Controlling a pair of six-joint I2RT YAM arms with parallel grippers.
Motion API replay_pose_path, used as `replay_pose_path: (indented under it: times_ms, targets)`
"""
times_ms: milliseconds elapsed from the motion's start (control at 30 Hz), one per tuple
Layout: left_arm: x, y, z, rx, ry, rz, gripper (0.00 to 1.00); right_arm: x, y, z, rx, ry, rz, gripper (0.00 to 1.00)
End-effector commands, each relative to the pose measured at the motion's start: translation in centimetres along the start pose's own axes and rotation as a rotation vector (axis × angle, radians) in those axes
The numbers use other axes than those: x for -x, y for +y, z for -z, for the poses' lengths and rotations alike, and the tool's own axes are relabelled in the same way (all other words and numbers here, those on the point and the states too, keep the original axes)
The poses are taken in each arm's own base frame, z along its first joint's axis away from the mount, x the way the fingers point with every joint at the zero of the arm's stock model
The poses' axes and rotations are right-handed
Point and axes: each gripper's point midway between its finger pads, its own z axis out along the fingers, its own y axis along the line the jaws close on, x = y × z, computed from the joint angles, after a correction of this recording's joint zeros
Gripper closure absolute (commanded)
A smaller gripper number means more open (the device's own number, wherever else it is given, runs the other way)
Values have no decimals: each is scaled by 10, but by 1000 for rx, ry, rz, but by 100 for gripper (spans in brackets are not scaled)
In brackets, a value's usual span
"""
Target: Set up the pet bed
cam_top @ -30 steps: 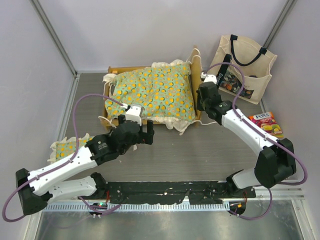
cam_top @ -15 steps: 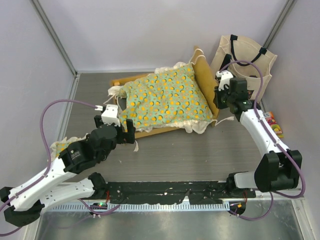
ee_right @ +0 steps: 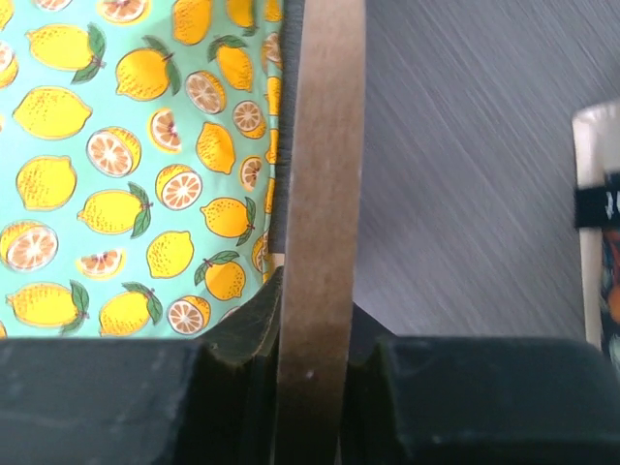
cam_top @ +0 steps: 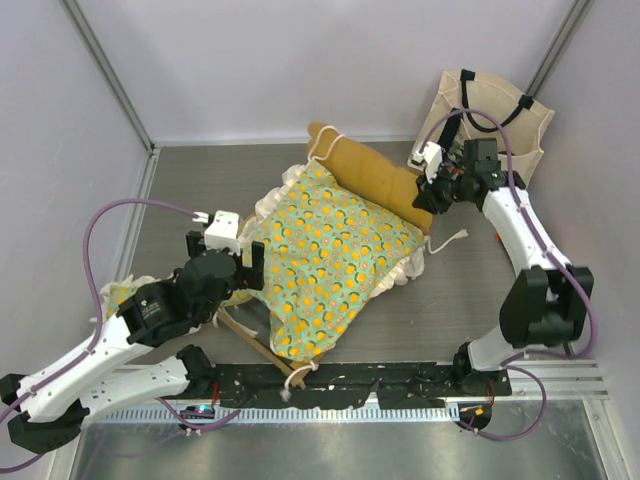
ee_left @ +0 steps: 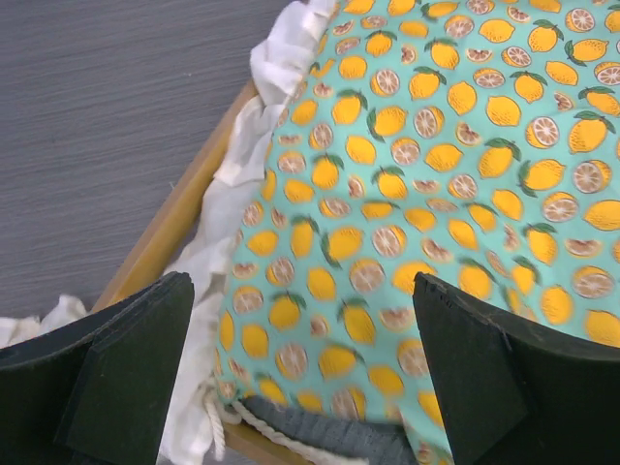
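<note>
The pet bed lies turned at an angle in the top view, its curved light-wood headboard [cam_top: 372,176] at the upper right and its foot toward the near edge. The green orange-print cushion [cam_top: 332,262] with cream ruffle lies on it. My right gripper [cam_top: 437,192] is shut on the headboard's edge [ee_right: 320,194], with the cushion [ee_right: 116,145] to its left. My left gripper [cam_top: 246,270] is open over the bed's left side. Its fingers straddle the cushion [ee_left: 426,194] without touching it, above the wood side rail [ee_left: 165,237] and the grey base [ee_left: 320,426].
A cream tote bag [cam_top: 492,112] leans at the back right, just behind my right arm; its edge shows in the right wrist view [ee_right: 601,223]. The small matching ruffled pillow [cam_top: 122,297] lies at the left, partly under my left arm. Walls close three sides.
My right gripper, holding the headboard, has swung the bed round so its foot points to the near edge. My left gripper drew back left and now hovers over the bed's left side.
</note>
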Motion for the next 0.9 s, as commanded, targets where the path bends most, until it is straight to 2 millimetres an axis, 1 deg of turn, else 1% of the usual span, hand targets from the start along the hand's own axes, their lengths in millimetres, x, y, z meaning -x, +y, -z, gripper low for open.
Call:
replay_pose_path:
  times_ms: [0, 33, 67, 100, 133, 167, 200, 233, 267, 300, 333, 367, 400, 433, 467, 500, 533, 567, 600, 633, 667, 700, 733, 767, 833, 867]
  targets:
    - [17, 8, 6, 27, -39, 3, 0, 74, -41, -10, -22, -194, 249, 93]
    - [16, 9, 7, 29, -38, 2, 0, 79, -61, -16, -92, -198, 211, 86]
    - [16, 10, 7, 33, -39, 10, 0, 85, -76, -13, -173, -188, 84, 81]
    - [15, 10, 7, 34, -40, 14, 0, 87, -87, -12, -228, -186, 33, 61]
    - [15, 11, 7, 37, -41, 18, 0, 99, -99, -9, -292, -226, 4, 59]
    - [14, 11, 6, 39, -41, 20, 0, 101, -104, -8, -331, -246, -72, 58]
    - [13, 11, 5, 40, -41, 20, 0, 100, -118, -3, -421, -248, -122, 53]
    - [13, 9, 3, 42, -41, 18, 0, 110, -125, 2, -477, -284, -141, 49]
    - [12, 9, 2, 46, -39, 16, 0, 115, -133, 10, -539, -290, -167, 48]
    - [12, 9, 1, 47, -35, 14, 0, 112, -141, 19, -617, -291, -264, 45]
    - [13, 9, 1, 49, -30, 8, 0, 114, -144, 26, -650, -294, -309, 43]
    - [11, 9, -1, 65, -19, 0, 0, 125, -149, 42, -694, -315, -339, 42]
    - [11, 9, -2, 71, -16, 3, 0, 121, -144, 52, -717, -289, -412, 40]
    - [11, 10, -2, 77, -7, -2, 0, 118, -152, 73, -820, -276, -463, 40]
    - [10, 10, -3, 82, -3, -6, 0, 122, -151, 90, -862, -290, -489, 39]
    - [9, 11, -4, 87, 0, -6, 0, 122, -143, 112, -910, -295, -516, 40]
    - [9, 12, -5, 94, -2, 2, 0, 123, -139, 131, -971, -355, -615, 39]
    - [8, 12, -6, 92, -1, 6, 0, 109, -131, 132, -983, -347, -654, 39]
    - [8, 12, -7, 90, 0, 11, 0, 105, -122, 137, -985, -366, -681, 40]
    - [8, 13, -9, 96, 0, 20, 0, 116, -102, 168, -986, -483, -746, 39]
    - [8, 13, -9, 95, 3, 21, 0, 97, -89, 159, -966, -472, -808, 39]
    - [6, 11, -11, 88, 12, 22, 0, 93, -75, 163, -938, -500, -840, 38]
    - [5, 13, -12, 94, 17, 27, 0, 97, -53, 176, -888, -552, -852, 37]
    - [5, 13, -12, 93, 19, 29, 0, 84, -33, 157, -792, -532, -914, 37]
    - [3, 12, -16, 86, 30, 37, 0, 61, -4, 137, -690, -452, -987, 37]
    - [2, 12, -17, 84, 38, 32, 0, 42, 11, 123, -652, -387, -1060, 38]
